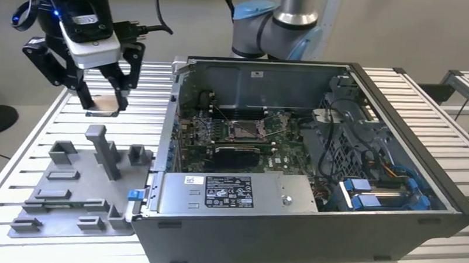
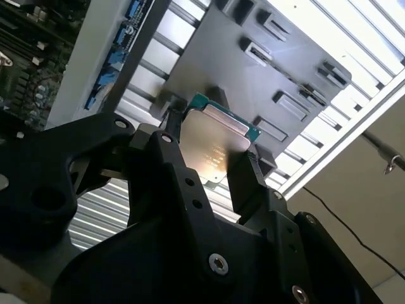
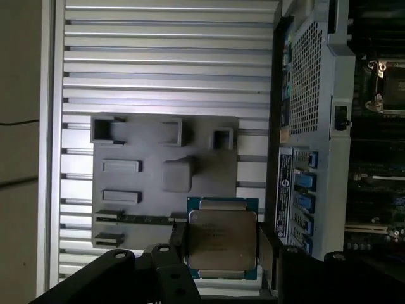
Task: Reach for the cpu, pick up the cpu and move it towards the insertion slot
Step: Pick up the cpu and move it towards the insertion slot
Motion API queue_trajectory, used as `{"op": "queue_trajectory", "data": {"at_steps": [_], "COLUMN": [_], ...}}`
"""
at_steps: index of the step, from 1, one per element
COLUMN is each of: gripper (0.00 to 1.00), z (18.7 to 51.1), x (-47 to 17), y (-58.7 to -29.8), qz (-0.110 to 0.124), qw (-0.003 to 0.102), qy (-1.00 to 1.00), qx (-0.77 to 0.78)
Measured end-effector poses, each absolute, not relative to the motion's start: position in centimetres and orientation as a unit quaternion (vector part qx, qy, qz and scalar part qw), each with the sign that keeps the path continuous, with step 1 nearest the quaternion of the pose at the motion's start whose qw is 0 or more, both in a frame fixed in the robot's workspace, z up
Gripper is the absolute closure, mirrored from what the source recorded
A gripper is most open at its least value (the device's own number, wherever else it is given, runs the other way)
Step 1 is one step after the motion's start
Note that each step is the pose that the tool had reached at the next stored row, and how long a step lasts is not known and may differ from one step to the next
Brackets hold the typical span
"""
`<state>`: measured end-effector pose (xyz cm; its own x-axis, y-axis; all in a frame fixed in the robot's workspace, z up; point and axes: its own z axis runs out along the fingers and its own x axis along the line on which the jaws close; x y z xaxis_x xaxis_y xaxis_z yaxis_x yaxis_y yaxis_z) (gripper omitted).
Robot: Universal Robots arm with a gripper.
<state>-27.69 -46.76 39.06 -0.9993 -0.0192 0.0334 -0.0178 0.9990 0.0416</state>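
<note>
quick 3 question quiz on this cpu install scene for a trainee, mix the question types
1. True or false: the gripper holds the cpu between its fingers.
2. Where is the insertion slot? A) on the grey fixture plate B) on the green board inside the computer case
3. In the exterior view, the cpu is held on which side of the case?

Key: 1 true; 2 B; 3 the exterior view's left, above the slatted table.

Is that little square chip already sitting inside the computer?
No. In the exterior view the gripper holds the cpu above the slatted table, outside the computer case.
</note>
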Motion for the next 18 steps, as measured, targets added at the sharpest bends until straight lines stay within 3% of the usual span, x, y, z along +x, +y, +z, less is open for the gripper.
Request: {"op": "queue_trajectory", "data": {"at_steps": [18], "gripper": [1.00], "z": [39.1], "x": [-19.8], "y": [-46.8], "qz": [-0.021], "qw": [0.024], "qy": [-0.999], "qx": [0.009]}}
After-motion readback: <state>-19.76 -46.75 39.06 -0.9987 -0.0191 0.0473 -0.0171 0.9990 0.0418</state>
